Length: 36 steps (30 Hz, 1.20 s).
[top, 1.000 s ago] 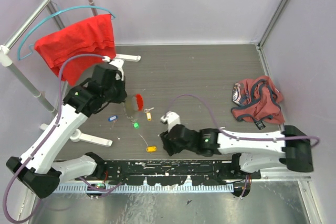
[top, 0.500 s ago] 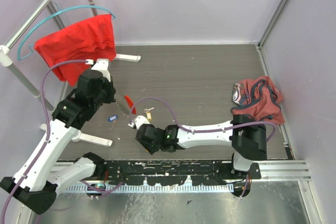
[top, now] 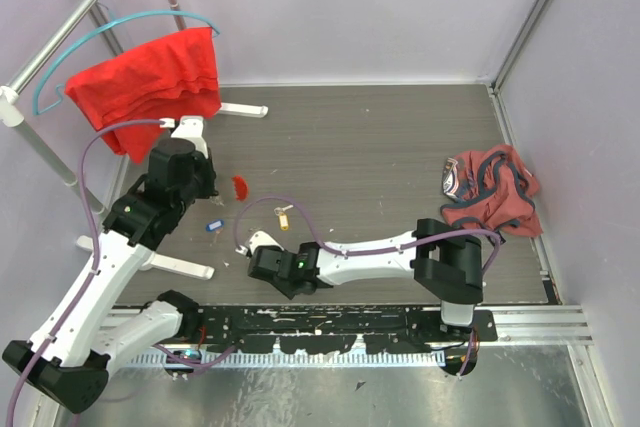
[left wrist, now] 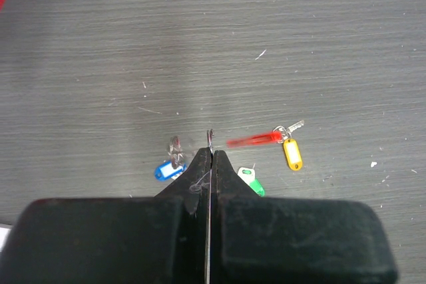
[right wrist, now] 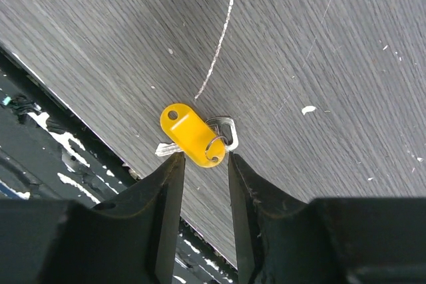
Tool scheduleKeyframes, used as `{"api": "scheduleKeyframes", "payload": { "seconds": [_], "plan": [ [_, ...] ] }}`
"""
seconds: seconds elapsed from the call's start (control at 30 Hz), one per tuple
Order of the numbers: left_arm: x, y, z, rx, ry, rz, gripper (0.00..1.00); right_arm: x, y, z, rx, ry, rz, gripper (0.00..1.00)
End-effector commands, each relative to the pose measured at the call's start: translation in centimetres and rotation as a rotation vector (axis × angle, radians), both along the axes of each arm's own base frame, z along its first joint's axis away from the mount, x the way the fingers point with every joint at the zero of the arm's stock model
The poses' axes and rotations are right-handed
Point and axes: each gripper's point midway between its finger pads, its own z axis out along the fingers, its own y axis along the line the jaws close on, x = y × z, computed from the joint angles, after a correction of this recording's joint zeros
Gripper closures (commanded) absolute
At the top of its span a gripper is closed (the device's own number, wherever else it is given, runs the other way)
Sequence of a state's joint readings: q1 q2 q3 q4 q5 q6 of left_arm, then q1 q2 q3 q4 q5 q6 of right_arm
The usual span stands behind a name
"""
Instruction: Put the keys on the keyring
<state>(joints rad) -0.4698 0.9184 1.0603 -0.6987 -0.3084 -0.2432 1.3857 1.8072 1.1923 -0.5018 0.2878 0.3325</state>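
Grey wood-grain desk [top: 400,147] lies below. The left gripper [left wrist: 211,153] is pressed together, pinching the keyring [left wrist: 256,140] by its wire. The right gripper [right wrist: 205,157] stands spread on either side of an orange-yellow tagged key [right wrist: 190,136].

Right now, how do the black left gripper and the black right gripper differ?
The left gripper is shut, pinching the thin metal loop of the red-barred keyring; the right gripper is open. The left already has its thing in hand; the right only straddles the yellow-tagged key lying flat, not yet gripping. Both point down at the grey tabletop.
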Motion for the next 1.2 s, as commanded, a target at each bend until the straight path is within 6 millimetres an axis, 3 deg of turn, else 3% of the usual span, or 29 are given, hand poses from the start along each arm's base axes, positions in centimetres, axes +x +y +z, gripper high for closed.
{"api": "scheduleKeyframes", "payload": {
  "seconds": [0.0,0.53,0.87,1.0,1.17],
  "plan": [
    [0.8,0.1,1.3,-0.024,-0.059,0.014,1.0,0.5,0.6,1.0,-0.028,-0.056,0.006,0.63],
    [0.8,-0.4,1.0,-0.036,-0.048,-0.014,1.0,0.7,0.6,-0.2,-0.053,-0.071,0.002,0.69],
    [0.8,-0.5,1.0,-0.037,-0.049,-0.021,1.0,0.4,0.8,-0.8,-0.042,-0.052,0.006,0.86],
    [0.8,-0.5,0.9,-0.035,-0.049,-0.023,1.0,0.7,0.7,0.2,-0.02,-0.077,-0.008,0.97],
    [0.6,-0.9,0.9,-0.041,-0.056,-0.054,1.0,1.0,0.7,3.1,0.06,-0.106,0.0,0.99]
  ]
}}
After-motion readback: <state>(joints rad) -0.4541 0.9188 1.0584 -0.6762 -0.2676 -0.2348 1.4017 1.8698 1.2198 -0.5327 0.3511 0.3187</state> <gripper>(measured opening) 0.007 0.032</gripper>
